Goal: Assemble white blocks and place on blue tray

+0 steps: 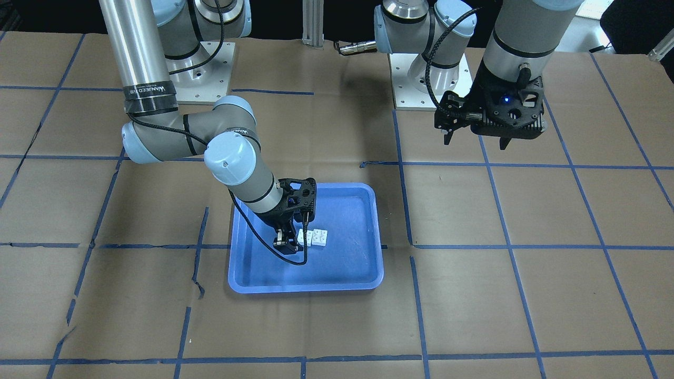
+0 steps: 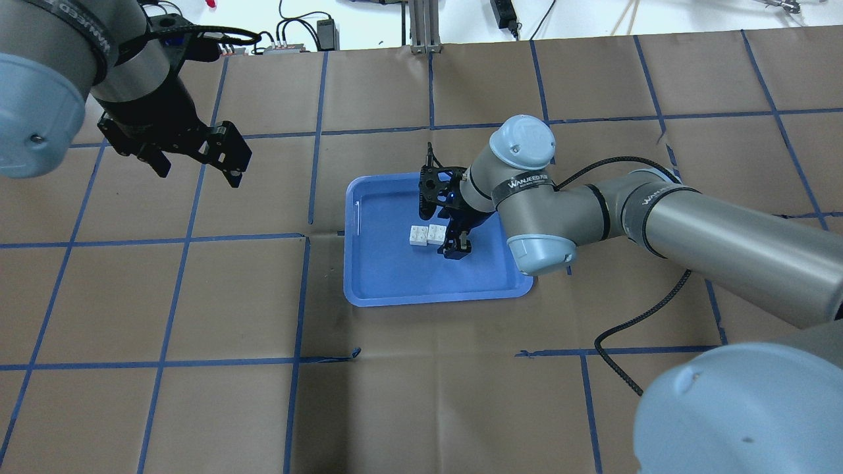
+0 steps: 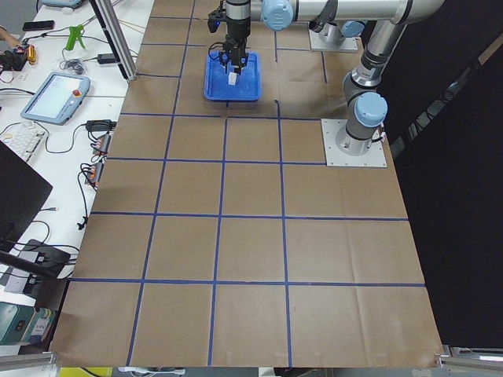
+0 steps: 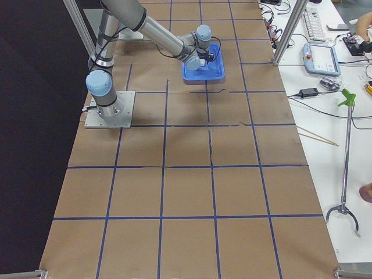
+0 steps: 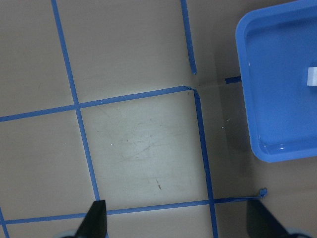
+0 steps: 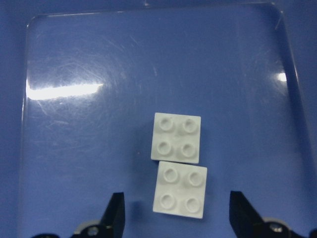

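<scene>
Two white blocks [image 6: 177, 138] [image 6: 181, 189] lie side by side, touching, studs up, on the floor of the blue tray [image 6: 89, 148]. They also show in the overhead view [image 2: 426, 234] and the front view [image 1: 313, 237]. My right gripper [image 6: 177, 206] is open and empty, low over the tray [image 2: 395, 276], just beside the blocks [image 2: 454, 247]. My left gripper [image 2: 197, 168] is open and empty, held high over the table well away from the tray [image 1: 342, 263]. Its wrist view shows the tray's corner [image 5: 277, 99] and an edge of one block [image 5: 312, 77].
Brown paper with a blue tape grid [image 2: 303, 296] covers the table. The two arm bases [image 1: 202, 73] [image 1: 429, 79] stand at the robot's side. A side bench with a teach pendant [image 3: 55, 94] and cables runs along the far edge.
</scene>
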Controlling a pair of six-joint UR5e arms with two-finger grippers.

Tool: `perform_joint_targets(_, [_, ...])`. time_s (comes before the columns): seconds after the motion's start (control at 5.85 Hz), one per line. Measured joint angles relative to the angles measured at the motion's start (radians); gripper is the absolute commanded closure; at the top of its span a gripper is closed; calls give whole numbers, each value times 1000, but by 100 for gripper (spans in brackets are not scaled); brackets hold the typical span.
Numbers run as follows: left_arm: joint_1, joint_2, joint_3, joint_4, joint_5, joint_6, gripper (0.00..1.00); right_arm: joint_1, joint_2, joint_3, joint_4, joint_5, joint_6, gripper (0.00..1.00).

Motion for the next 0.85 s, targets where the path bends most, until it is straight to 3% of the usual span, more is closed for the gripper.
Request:
perform_joint_targets(0.34, [0,-5,1,1,-2,0,1,-2,-28,-11,22,-10,31,0])
perform_joint_targets(0.85, [2,-9,10,5,-5,0,1,-18,-151,-77,239,-69,210,0])
